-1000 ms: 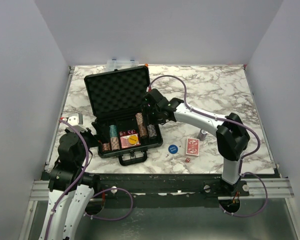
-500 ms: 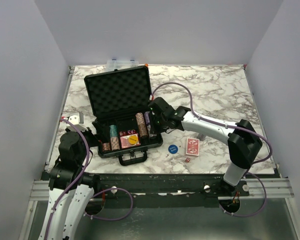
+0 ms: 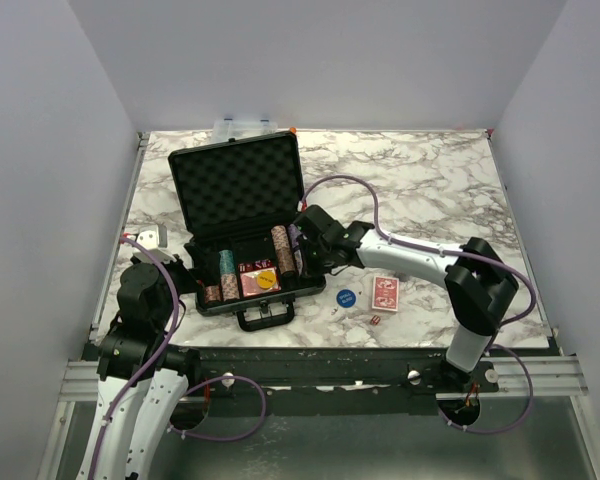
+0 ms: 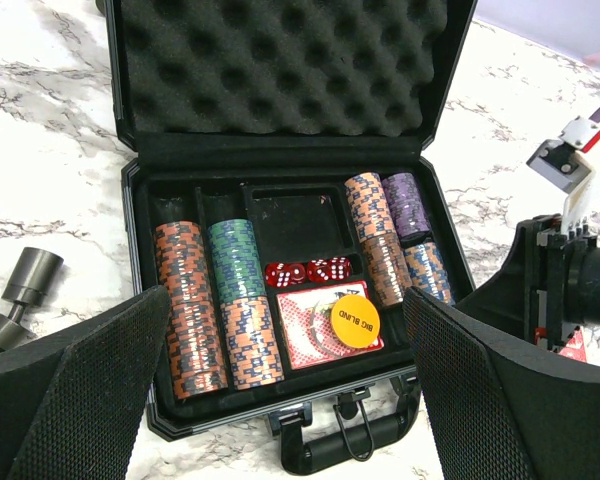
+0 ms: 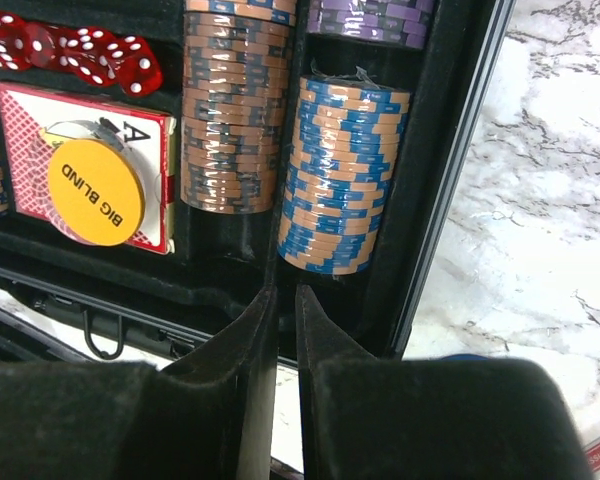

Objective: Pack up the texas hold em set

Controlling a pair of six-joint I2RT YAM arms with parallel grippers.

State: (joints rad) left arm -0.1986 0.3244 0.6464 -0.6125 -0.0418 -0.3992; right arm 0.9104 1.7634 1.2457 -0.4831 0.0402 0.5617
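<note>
The black briefcase (image 3: 235, 185) lies open with its foam lid up; it also shows in the left wrist view (image 4: 280, 70). Inside are chip stacks (image 4: 190, 310), red dice (image 4: 308, 271) and a red-backed deck (image 4: 305, 335) with a yellow "BIG BLIND" disc (image 4: 355, 320) on it. On the table to its right lie a blue round button (image 3: 346, 297), a second red-backed deck (image 3: 384, 293) and tiny red dice (image 3: 376, 320). My right gripper (image 3: 303, 255) is shut and empty, just in front of the blue-and-orange chip stack (image 5: 340, 180) in the case's right front slot. My left gripper (image 4: 285, 300) is open, at the left side of the case.
A clear plastic organizer box (image 3: 245, 126) stands at the table's back edge behind the lid. A small metal cylinder (image 3: 405, 268) stands right of the case near my right arm. Another grey cylinder (image 4: 25, 280) lies left of the case.
My right gripper has moved along the case's right side from the back toward the front, down over the blue-and-orange chip stack. My left arm has not moved.
</note>
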